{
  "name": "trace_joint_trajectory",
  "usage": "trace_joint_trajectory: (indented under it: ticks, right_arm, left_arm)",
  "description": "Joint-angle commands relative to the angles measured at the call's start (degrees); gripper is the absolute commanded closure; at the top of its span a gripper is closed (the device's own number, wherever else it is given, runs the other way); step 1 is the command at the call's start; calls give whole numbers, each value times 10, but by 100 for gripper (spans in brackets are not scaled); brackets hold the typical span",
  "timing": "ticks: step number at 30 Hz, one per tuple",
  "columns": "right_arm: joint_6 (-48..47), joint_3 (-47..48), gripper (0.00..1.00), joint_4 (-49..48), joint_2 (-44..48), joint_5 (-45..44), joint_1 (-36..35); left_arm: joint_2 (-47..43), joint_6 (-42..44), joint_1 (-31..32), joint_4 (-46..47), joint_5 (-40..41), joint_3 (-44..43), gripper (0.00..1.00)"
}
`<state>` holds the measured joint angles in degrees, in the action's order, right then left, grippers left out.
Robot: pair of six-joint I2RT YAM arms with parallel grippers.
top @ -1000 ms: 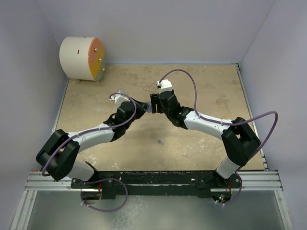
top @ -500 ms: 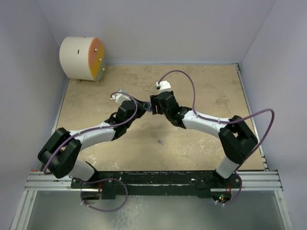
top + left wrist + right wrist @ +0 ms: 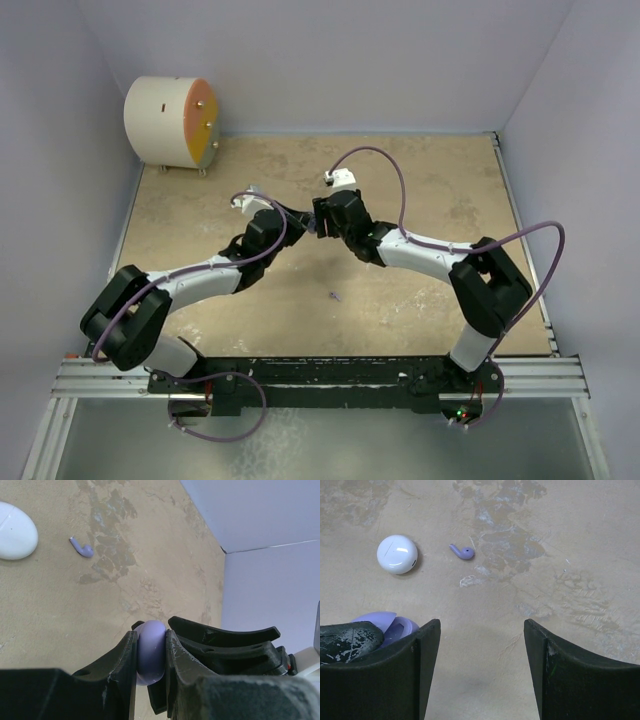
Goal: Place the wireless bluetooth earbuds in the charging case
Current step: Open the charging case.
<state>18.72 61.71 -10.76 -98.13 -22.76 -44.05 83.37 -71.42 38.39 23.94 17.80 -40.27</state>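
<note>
My left gripper (image 3: 151,633) is shut on a lilac charging case (image 3: 150,652), pinched edgewise between its jaws above the table. In the right wrist view that lilac case (image 3: 390,626) looks hinged open, just left of my right gripper (image 3: 482,625), which is open with only bare table between its fingers. One lilac earbud (image 3: 81,546) lies on the table beside a closed white case (image 3: 15,530); the right wrist view shows this earbud (image 3: 462,552) and the white case (image 3: 397,554) too. From above, both grippers meet mid-table (image 3: 311,224) and the earbud (image 3: 334,296) lies nearer the arm bases.
A white drum with an orange face (image 3: 170,122) stands in the far left corner. Lavender walls (image 3: 560,90) enclose the tan mottled table (image 3: 440,180) on three sides. The arms' base rail (image 3: 320,375) runs along the near edge.
Both arms' elbows have drifted slightly, the right one leftward. The grippers stay together mid-table, and the left still holds the lilac case.
</note>
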Motion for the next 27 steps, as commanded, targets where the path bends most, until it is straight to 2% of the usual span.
trace_joint_trajectory:
  ticks: [1,10,27]
  right_arm:
    - [10,22,29,-44,12,47,-7]
    - [20,27,29,-59,5,76,-8]
    - [34,47,29,-84,-21,105,-8]
  left_arm:
    - [3,-31,7,78,-29,-2,100]
    - [12,-45,10,120,-33,8,100]
    - [37,-99,13,270,-39,64,100]
